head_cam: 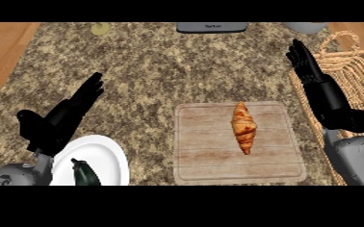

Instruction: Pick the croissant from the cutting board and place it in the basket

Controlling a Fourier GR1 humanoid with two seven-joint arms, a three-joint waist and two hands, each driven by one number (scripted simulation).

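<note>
On the speckled granite table (142, 72) in front of you sits a pale wooden cutting board (206, 149), lying right of centre and toward the near edge. Your croissant (244, 127) rests on the right half of that board, its long axis running away from you, one tip pointing toward the far side and the other toward you. Nothing touches it.

Your right hand (305, 65) is up at the right side of the view, fingers straight and held together, holding nothing. It hovers over the left rim of the woven basket (341, 62), which lies along the table's right edge with its handle showing at the far end. That hand is well apart from the croissant, further from you and to its right. You can see the basket just beside the board's right edge, though the forearm hides part of the gap between them.

Your left hand (60, 118) shows at the lower left, fingers extended and relaxed, thumb out to the side, gripping nothing. Just below it you have a white plate (107, 156), and a dark green vegetable (85, 173) lies on the plate's near part, close to your wrist.

Along the far edge you can make out a grey appliance (212, 27) at centre, a small yellowish object (101, 28) to its left, and a grey rounded thing (307, 27) at the right, cut off by the view
</note>
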